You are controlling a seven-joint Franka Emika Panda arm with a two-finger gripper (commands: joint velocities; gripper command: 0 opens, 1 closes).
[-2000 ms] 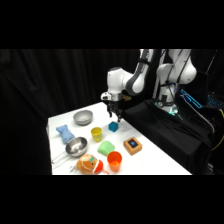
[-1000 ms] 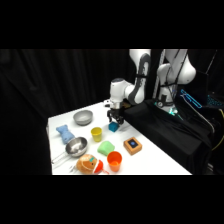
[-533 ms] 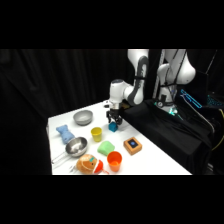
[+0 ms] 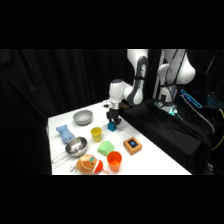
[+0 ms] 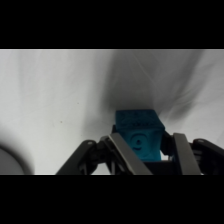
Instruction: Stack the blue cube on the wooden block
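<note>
- Wrist view: the blue cube point(image 5: 139, 135) sits between the two fingers point(image 5: 124, 156) of the tool point(image 5: 150, 159), one finger at each side, closed in against it or very nearly; whether it presses I cannot tell
- Side view: the tool point(image 4: 113, 123) is down at the cube point(image 4: 112, 127) on the white worktop point(image 4: 150, 157), the wooden block point(image 4: 132, 145) well apart nearer the camera
- Count: one cube, one block, two metal bowls point(image 4: 83, 118), one yellow cup point(image 4: 96, 134), one orange cup point(image 4: 114, 161)

cube point(image 4: 112, 127) between jaws, wooden block point(image 4: 132, 145) apart
</note>
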